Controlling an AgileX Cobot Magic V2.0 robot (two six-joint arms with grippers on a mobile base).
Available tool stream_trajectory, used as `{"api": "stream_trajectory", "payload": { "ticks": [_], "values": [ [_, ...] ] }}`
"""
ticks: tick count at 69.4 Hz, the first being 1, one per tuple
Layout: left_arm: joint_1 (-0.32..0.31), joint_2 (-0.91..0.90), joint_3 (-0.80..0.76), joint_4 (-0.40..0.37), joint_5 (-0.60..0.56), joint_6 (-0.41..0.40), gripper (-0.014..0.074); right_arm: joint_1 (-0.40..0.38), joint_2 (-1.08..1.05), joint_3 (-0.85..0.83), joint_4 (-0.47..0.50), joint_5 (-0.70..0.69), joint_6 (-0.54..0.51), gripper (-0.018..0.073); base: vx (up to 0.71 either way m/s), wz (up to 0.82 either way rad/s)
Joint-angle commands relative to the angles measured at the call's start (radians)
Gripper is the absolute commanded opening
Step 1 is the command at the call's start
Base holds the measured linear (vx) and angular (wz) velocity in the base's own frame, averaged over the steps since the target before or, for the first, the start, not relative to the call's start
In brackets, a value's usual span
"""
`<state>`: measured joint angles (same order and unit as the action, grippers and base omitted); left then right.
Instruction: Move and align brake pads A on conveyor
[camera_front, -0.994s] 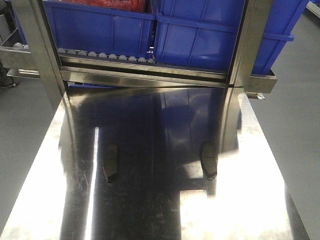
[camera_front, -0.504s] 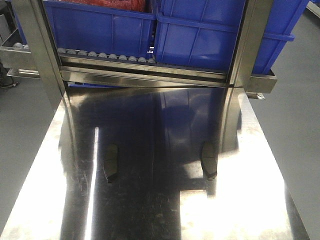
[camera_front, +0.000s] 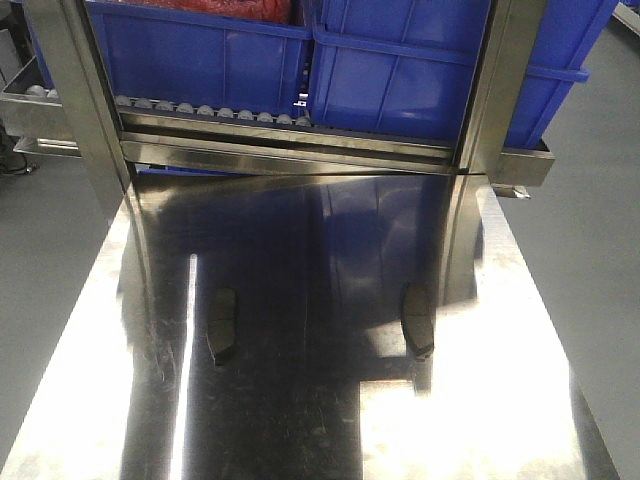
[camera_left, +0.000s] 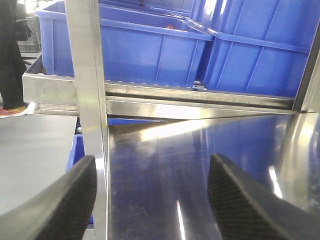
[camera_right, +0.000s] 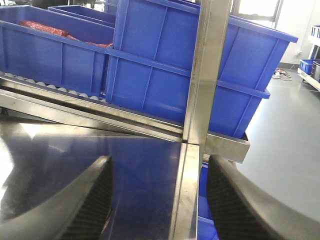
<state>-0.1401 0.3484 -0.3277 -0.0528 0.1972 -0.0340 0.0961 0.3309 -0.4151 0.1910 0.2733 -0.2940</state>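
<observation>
Brake pads A (camera_front: 221, 325), 2 in view, lie on the shiny steel bench (camera_front: 300, 430) in the front view, 1 left of centre and the other pad (camera_front: 417, 320) right of centre, well apart and roughly parallel. Blue bins (camera_front: 200, 55) sit on the roller rack (camera_front: 210, 108) across the upper frame. The left hand (camera_left: 150, 200) and the right hand (camera_right: 159, 200) are each spread wide, gripping nothing.

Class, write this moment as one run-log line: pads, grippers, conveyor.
left pad, right pad: lying on steel table, apart | left gripper: open | right gripper: open | conveyor: holding blue bins
</observation>
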Motion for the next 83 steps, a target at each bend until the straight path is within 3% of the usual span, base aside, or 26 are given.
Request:
{"api": "stream_trajectory", "payload": {
  "ticks": [1, 24, 33, 43, 56, 72, 83],
  "values": [
    [-0.003, 0.007, -0.026, -0.002, -0.088, -0.001, 0.0465, 0.0, 0.01, -0.027, -0.004, -0.078, -0.01, 0.0416, 0.0, 0.0],
    [-0.003, 0.02, -0.074, -0.013, -0.037, -0.013, 0.0465, 0.0, 0.01, -0.027, -0.004, -0.078, -0.01, 0.0416, 0.0, 0.0],
    [-0.003, 0.126, -0.2, -0.013, 0.099, -0.026, 0.0465, 0.0, 0.01, -0.027, -0.004, -0.078, -0.01, 0.0416, 0.0, 0.0],
    [-0.003, 0.328, -0.362, -0.013, 0.345, -0.071, 0.0465, 0.0, 0.01, -0.027, -0.004, -0.078, -0.01, 0.0416, 0.0, 0.0],
    [-0.003, 0.591, -0.527, -0.009, 0.588, -0.053, 0.0465, 0.0, 0.01, -0.027, -0.004, -0.078, -0.01, 0.0416, 0.0, 0.0],
    [-0.004, 0.853, -0.634, -0.023, 0.633, -0.06, 0.0461, 0.0, 0.01, -0.027, -0.004, -0.078, -0.01, 0.0416, 0.0, 0.0],
    [-0.025, 1.001, -0.704, -0.117, 0.61, -0.064, 0.0461, 0.0, 0.01, -0.027, -0.004, -0.078, -0.01, 0.0416, 0.0, 0.0]
  ]
}}
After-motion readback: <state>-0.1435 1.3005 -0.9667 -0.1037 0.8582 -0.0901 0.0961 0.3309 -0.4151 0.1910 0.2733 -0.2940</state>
